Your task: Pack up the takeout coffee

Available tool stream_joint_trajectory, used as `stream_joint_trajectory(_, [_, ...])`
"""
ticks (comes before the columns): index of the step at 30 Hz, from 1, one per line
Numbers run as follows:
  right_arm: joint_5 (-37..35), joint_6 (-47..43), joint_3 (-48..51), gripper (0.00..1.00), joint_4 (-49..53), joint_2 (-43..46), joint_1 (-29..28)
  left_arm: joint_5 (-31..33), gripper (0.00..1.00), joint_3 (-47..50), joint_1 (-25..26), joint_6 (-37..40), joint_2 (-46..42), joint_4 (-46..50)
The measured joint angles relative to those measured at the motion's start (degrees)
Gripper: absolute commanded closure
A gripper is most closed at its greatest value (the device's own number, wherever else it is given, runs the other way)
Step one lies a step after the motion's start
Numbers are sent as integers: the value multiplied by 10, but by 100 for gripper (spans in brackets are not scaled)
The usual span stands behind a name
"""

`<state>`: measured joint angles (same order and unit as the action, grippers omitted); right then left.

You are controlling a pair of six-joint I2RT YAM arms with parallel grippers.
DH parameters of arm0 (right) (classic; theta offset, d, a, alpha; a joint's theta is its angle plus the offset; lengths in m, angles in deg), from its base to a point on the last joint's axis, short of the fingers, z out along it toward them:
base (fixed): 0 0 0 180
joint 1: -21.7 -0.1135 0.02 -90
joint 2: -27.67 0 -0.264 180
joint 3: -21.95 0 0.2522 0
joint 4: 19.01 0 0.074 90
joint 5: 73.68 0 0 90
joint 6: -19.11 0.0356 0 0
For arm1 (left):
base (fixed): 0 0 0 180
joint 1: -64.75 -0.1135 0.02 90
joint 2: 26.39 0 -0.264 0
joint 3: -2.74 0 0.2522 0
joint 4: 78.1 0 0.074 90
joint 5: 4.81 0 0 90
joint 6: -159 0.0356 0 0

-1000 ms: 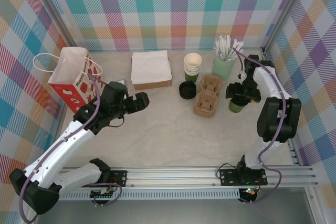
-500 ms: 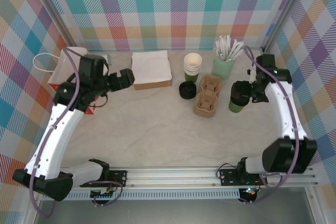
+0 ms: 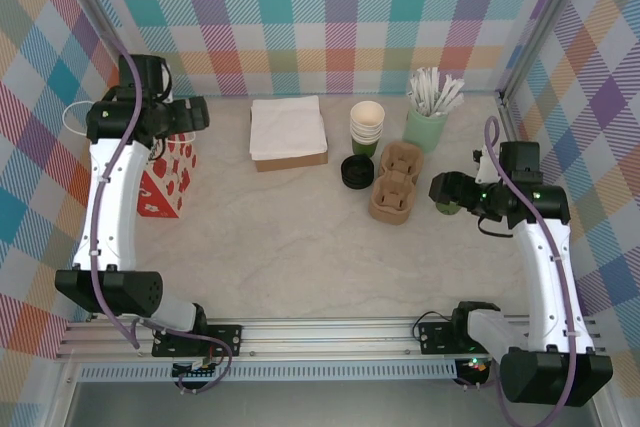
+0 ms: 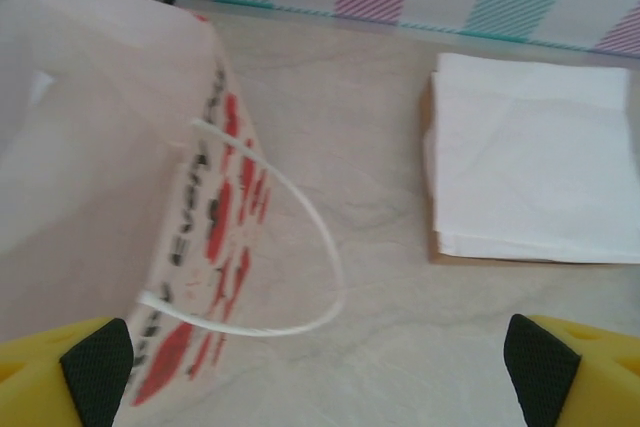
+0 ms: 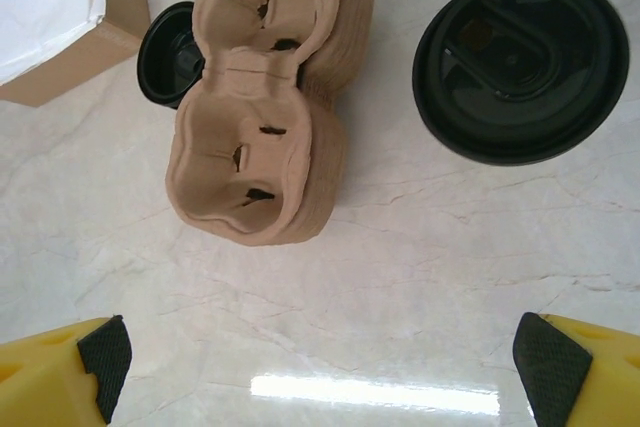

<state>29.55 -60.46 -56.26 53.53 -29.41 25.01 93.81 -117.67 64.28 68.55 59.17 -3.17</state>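
Upright on the bench (image 5: 400, 277), the takeout coffee (image 5: 520, 67) stands just beside the cardboard cup carrier (image 5: 255, 157), not touching it. Near it, the right fingers (image 5: 100, 352) are spread wide and empty; the left fingers (image 4: 95, 362) are spread wide and empty above the red-and-white gift bag (image 4: 100, 147).

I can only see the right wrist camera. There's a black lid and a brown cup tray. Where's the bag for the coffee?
Observer: The bag stands at the far left of the table. It is red and white.
Operator: Is the other arm doing something?
Observer: The left end effector is open up by the bag's handle and holds nothing.
Operator: Is my black lid on a real cup?
Observer: Yes. From the top camera a dark green side shows under the lid. That is the takeout coffee.
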Motion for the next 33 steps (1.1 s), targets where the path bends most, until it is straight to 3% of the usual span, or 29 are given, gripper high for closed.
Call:
stream_joint_trajectory(5, [9,7,13,0,-5,9,0,-2,3,1,-49,31,25,0])
stream_joint_trajectory(13, [10,7,38,0,-9,10,0,-2,16,9,-50,56,76,-2])
stream_joint_trajectory(22, [13,7,39,0,-14,11,0,42,30,10,-50,78,98,-2])
stream_joint_trajectory(27, [14,7,39,0,-14,11,0,59,50,10,-50,88,115,-2])
stream_joint_trajectory(33, [14,7,39,0,-14,11,0,71,90,10,-50,96,127,-1])
